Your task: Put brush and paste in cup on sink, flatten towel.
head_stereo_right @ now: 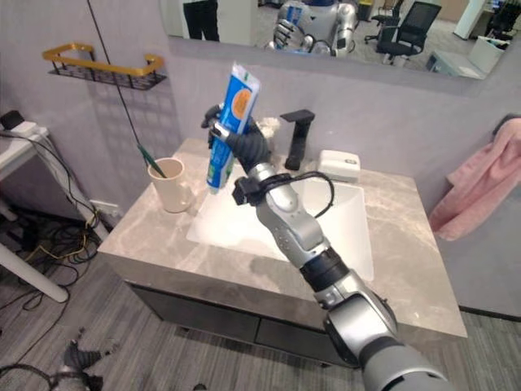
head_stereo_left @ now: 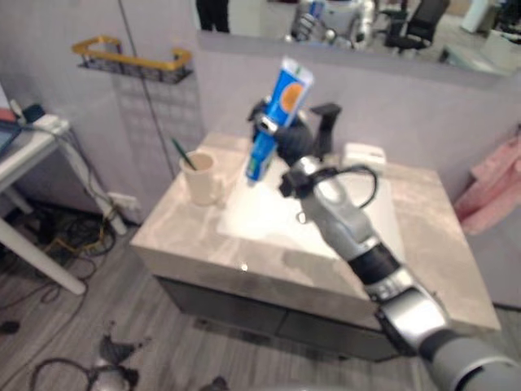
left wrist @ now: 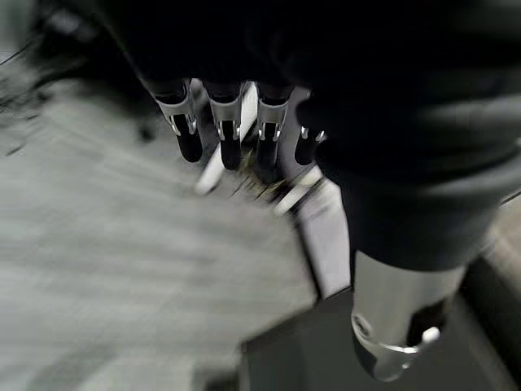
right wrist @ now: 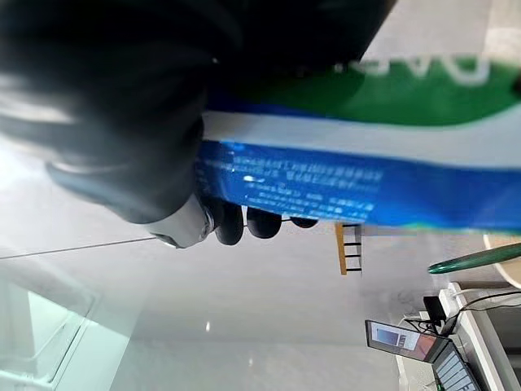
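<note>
Now your right hand [head_stereo_right: 244, 145] is curling its fingers [right wrist: 229, 221] round the paste [head_stereo_right: 229, 130] mid-tube, holding it above the surface [head_stereo_right: 407, 244] beside the cup [head_stereo_right: 170, 185]. It's light, soft and probably slick, so keep gripping the middle gently. Your left hand [left wrist: 391, 163] is hanging slack, holding nothing.

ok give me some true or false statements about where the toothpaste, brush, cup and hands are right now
1. The right hand is curled round the toothpaste tube, holding it in the air. True.
2. The toothpaste tube is already standing in the cup. False: it is held above the counter, beside the cup.
3. A green toothbrush stands in the cup. True.
4. The cup lies tipped over in the basin. False: it stands upright on the counter, to the left of the basin.
5. The left hand holds the pink towel. False: its fingers hang straight and hold nothing; the towel hangs at the right.
</note>
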